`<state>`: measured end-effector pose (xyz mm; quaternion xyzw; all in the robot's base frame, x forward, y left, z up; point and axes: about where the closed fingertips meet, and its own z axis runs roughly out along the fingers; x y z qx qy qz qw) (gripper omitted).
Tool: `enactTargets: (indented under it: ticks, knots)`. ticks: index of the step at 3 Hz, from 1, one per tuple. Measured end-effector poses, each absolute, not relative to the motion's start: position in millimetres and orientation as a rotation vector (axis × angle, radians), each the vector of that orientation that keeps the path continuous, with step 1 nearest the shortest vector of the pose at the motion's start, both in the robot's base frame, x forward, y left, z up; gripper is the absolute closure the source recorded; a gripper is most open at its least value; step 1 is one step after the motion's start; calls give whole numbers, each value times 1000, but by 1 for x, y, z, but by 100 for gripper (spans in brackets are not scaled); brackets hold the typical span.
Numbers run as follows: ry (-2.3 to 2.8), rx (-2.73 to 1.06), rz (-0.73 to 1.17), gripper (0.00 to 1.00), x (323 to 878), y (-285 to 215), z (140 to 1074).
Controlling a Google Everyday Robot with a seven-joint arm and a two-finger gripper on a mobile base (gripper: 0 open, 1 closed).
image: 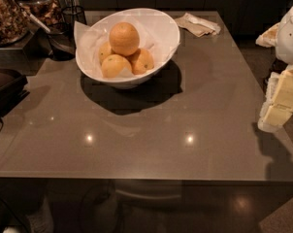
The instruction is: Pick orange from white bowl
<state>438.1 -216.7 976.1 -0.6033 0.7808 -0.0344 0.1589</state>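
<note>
The gripper (281,101) hangs at the right edge of the grey table (209,106); it is fully open. Well apart from it, the orange (124,39) rests atop three smaller oranges (115,65) inside the white bowl (161,28), untouched.

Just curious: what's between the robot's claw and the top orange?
Camera view: only bare table and the white bowl's rim lie between the gripper, far right, and the orange.
</note>
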Motion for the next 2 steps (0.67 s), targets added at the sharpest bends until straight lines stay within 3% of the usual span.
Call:
enactTargets:
  ticks: [2]
  knots:
    - [2255, -1645, -61, 0, 457, -208, 983]
